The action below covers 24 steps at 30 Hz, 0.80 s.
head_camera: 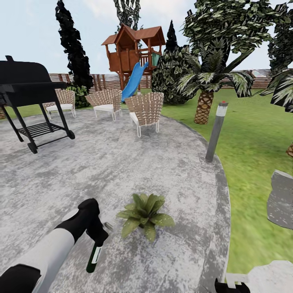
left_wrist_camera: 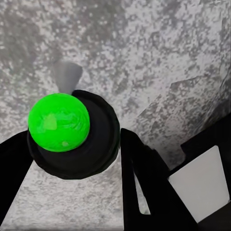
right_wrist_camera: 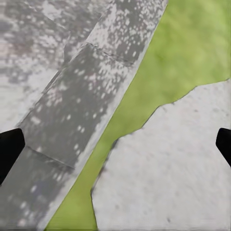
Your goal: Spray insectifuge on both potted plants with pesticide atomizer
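We stood on the round grey patio [head_camera: 122, 162] of a garden, looking forward and down. Our left arm reached in from the lower left, and its left tool [head_camera: 97, 236] was pinching the pesticide atomizer [head_camera: 93, 257], a slim dark-green bottle with a white label. The bottle hung tilted below the tool with its base toward the paving, and its pale trigger head [head_camera: 108, 225] poked out toward one potted plant [head_camera: 145, 213]. That plant, a small rosette of pointed green leaves, sat on the patio just beside the tool; we could not tell whether any specks lay on its leaves.

In the left wrist view we saw the bottle end-on as a bright green disc [left_wrist_camera: 58, 123] in a dark ring, with a black finger [left_wrist_camera: 144, 183] pressed against its side and the grey nozzle [left_wrist_camera: 66, 74] beyond it over the speckled paving.

In the right wrist view the right tool [right_wrist_camera: 115, 149] was spread wide, its black fingertips [right_wrist_camera: 9, 149] at the two edges of the picture, above a pale stepping stone [right_wrist_camera: 168, 173], a strip of lawn [right_wrist_camera: 187, 48] and the patio's edge.

Farther back on the patio stood a black grill [head_camera: 28, 93] and three wicker chairs [head_camera: 144, 112]. A grey post lamp [head_camera: 216, 132] stood at the patio's rim, with a palm [head_camera: 207, 85], a wooden playhouse with a blue slide [head_camera: 132, 53] and a slatted fence [head_camera: 101, 80] behind.
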### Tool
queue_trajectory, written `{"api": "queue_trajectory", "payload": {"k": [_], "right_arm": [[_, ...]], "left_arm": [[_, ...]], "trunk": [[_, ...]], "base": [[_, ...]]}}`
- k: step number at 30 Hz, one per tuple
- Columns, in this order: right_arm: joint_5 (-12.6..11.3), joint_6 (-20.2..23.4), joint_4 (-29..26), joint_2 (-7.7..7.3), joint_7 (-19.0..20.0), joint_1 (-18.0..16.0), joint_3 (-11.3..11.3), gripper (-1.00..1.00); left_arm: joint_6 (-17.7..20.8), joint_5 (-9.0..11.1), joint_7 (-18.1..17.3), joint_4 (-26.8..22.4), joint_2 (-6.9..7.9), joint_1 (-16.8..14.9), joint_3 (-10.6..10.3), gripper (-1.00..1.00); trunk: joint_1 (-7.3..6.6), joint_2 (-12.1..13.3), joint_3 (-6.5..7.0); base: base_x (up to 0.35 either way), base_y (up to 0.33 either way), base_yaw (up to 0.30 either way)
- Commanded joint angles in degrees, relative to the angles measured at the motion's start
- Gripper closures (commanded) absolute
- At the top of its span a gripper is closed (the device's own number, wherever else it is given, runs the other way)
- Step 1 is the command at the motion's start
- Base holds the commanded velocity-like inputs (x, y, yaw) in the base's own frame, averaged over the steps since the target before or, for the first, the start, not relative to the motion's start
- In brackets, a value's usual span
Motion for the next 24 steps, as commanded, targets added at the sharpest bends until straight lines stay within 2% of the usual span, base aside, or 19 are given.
{"api": "queue_trajectory", "payload": {"k": [1,12,20,24], "right_arm": [[0.6,-0.2,0.1,0.01,-0.2,0.0,-0.5,-1.00],[0.5,-0.2,0.1,0.01,-0.2,0.0,-0.5,-1.00],[0.5,-0.2,0.0,0.01,-0.2,0.0,-0.5,-1.00],[0.5,-0.2,0.0,0.01,-0.2,0.0,-0.5,-1.00]], "left_arm": [[0.4,-0.4,-0.5,-0.1,0.24,0.1,-0.2,1.00],[0.5,-0.4,-1.0,-0.2,0.59,-0.7,0.1,1.00],[0.5,-0.4,-1.0,-0.6,0.41,-0.3,0.0,1.00],[0.6,-0.4,-1.0,-0.8,0.45,-0.3,0.0,1.00]], "trunk": [[-0.02,0.0,-0.05],[-0.02,0.0,-0.05],[-0.02,0.0,-0.05],[-0.02,0.0,-0.05]], "base": [[-0.030,0.019,-0.080],[-0.003,0.022,-0.256],[0.000,0.280,-0.033],[0.000,0.306,-0.200]]}}
